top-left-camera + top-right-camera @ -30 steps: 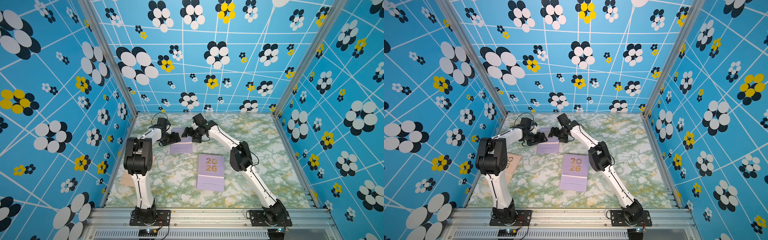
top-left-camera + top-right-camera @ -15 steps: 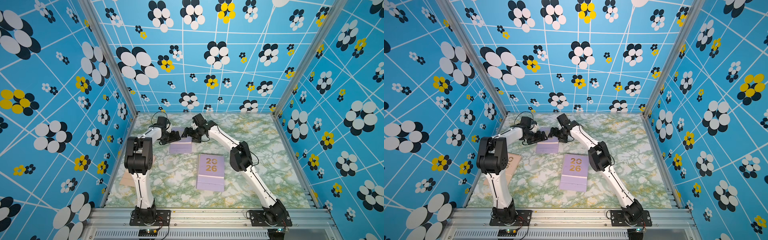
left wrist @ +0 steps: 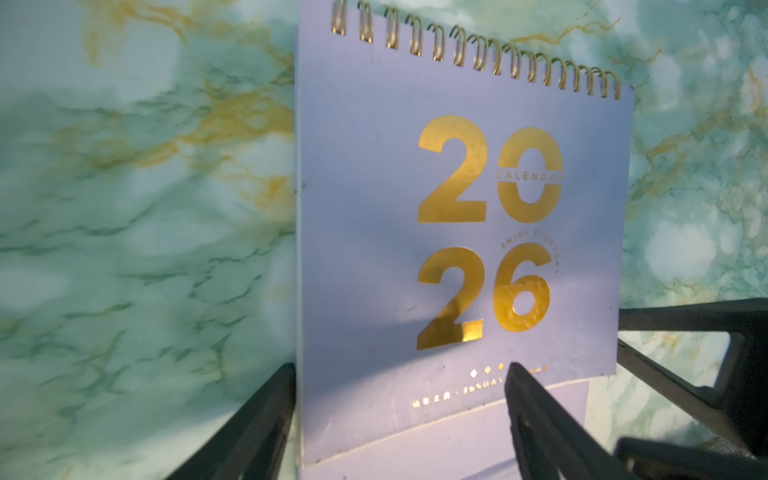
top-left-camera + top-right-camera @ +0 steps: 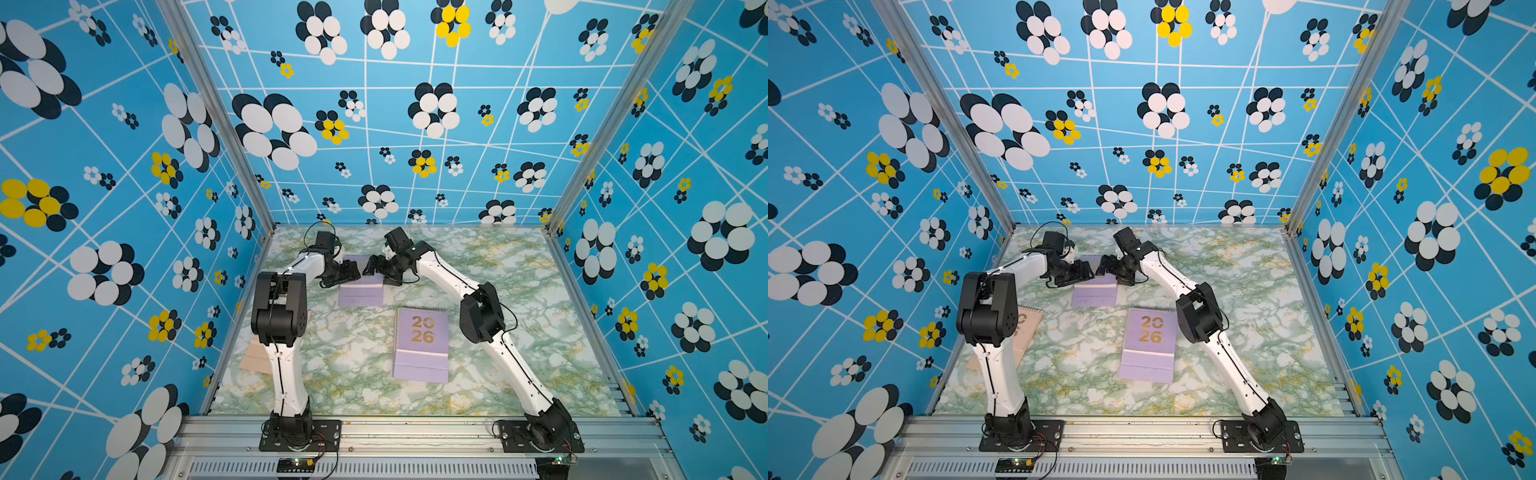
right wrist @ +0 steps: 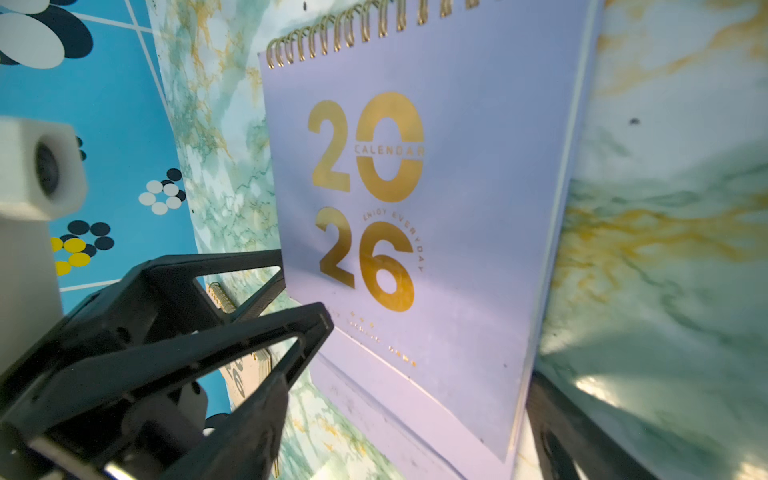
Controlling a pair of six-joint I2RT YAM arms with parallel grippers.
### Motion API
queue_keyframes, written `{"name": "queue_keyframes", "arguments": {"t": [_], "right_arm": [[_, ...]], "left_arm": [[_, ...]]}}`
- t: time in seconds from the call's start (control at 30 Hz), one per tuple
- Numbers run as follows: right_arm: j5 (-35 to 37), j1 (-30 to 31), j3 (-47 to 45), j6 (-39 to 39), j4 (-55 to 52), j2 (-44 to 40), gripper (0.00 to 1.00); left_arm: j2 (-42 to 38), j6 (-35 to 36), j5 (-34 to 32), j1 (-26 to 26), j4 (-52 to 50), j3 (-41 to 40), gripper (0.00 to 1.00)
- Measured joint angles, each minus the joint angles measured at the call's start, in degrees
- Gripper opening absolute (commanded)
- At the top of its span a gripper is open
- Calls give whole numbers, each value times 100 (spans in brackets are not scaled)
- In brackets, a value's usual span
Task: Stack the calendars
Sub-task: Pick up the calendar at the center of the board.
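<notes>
- Both arms reach to the far part of the green-and-gold marbled tabletop (image 4: 498, 270), where a flat lavender spiral-bound calendar with gold "20 26" on its cover (image 4: 360, 293) lies face up
- The left gripper (image 4: 353, 274) sits at that calendar's left edge with its jaws well apart. In the left wrist view one finger stands just beside the edge and the other over the cover, clamping nothing
- The right gripper (image 4: 371, 270) stands at the opposite edge, jaws also wide, with no grip that I can make out
- A second lavender calendar (image 4: 422, 349) lies alone nearer the middle, and a peach-pink calendar (image 4: 1030, 328) is partly hidden under the left arm; nothing is stacked yet
- Step in hand, as I judge it: securing the far calendar for a first lift
- The next move probably needs a finger worked under the thin edge, then a level carry onto the nearer lavender cover, spirals aligned
</notes>
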Motion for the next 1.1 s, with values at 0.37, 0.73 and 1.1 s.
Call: {"name": "queue_keyframes", "arguments": {"t": [0.37, 0.73, 1.1], "right_arm": [[-52, -4, -15, -37, 17, 0, 89], [-151, -24, -26, -107, 20, 0, 88], [-289, -52, -61, -188, 50, 0, 88]], "left_arm": [[-433, -20, 614, 243, 271, -686, 73], [-1110, -26, 1071, 332, 468, -907, 66], [-1193, -22, 1191, 369, 566, -973, 54]]}}
